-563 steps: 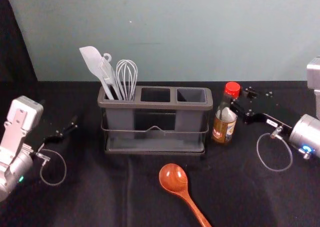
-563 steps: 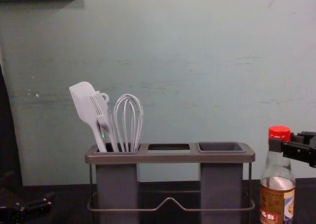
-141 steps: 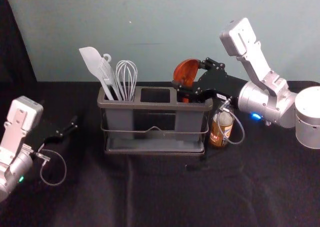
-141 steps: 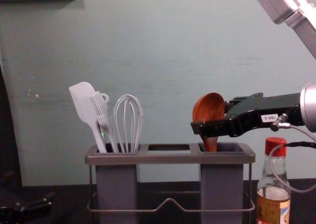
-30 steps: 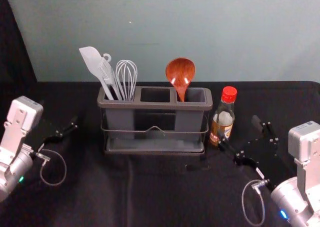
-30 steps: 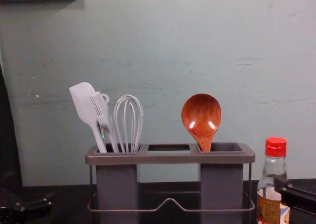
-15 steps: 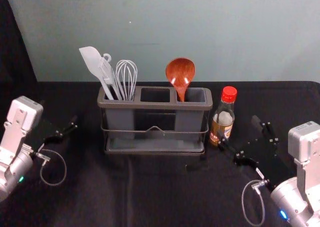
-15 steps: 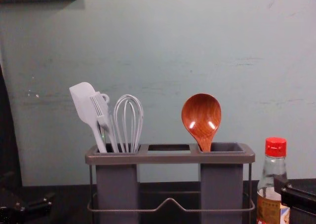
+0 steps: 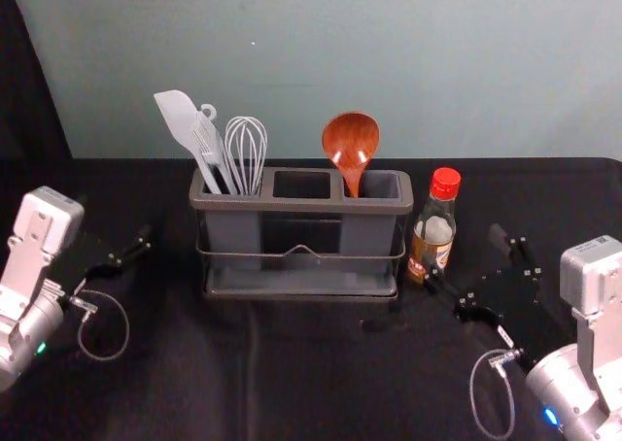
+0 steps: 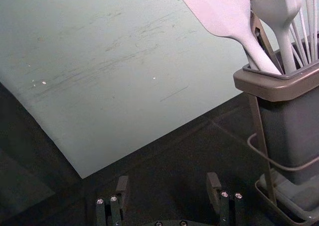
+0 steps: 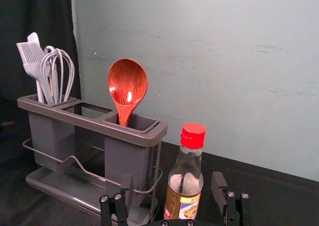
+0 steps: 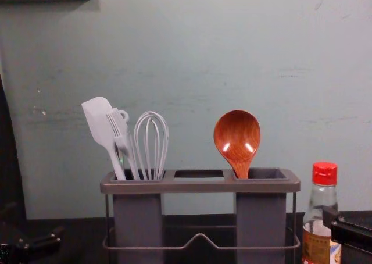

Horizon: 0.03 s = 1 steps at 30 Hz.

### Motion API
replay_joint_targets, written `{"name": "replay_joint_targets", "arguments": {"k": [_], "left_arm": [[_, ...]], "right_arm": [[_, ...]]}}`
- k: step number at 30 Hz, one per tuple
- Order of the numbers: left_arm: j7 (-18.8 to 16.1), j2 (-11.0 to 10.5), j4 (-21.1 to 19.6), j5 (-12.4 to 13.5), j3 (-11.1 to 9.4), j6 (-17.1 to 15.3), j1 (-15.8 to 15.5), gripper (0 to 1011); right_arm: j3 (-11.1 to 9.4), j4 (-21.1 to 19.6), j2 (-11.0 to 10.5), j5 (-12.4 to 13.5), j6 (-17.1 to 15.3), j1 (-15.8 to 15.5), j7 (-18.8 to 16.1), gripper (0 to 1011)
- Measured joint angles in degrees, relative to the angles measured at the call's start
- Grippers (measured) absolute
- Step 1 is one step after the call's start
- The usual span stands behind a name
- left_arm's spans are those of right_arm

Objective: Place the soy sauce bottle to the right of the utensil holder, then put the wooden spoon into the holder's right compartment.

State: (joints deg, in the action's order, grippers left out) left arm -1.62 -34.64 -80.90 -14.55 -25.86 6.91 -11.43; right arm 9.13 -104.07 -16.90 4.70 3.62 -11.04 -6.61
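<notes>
In the head view my right gripper (image 9: 478, 254) stands open at the front right of the soy sauce bottle (image 9: 433, 229), and the right wrist view has the gripper (image 11: 172, 186) with its fingers apart. The bottle is upright beside the right end of the grey utensil holder (image 9: 301, 206). The wooden spoon (image 9: 351, 146) stands bowl up in the holder's right compartment, its lower handle hidden inside; the chest view shows the spoon (image 12: 236, 139) leaning slightly. My left gripper (image 9: 136, 250) is parked at the left, open in the left wrist view (image 10: 167, 188).
A white spatula (image 9: 181, 121), a brush and a whisk (image 9: 246, 150) stand in the holder's left compartment. Black cloth (image 9: 292, 383) covers the table, with a pale wall (image 9: 389, 62) behind it.
Since the earliest frames, the spoon has gone from the table into the right compartment. The right gripper has let it go and drawn back to the front right. The bottle stands slightly nearer the holder.
</notes>
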Motion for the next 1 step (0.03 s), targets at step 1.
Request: {"name": "replay_joint_targets", "arguments": {"k": [1], "left_arm": [[0.0, 0.0, 0.0, 0.0, 0.0, 0.0, 0.0, 1011]], "right_arm": [[0.0, 0.0, 0.0, 0.0, 0.0, 0.0, 0.0, 1003]]}}
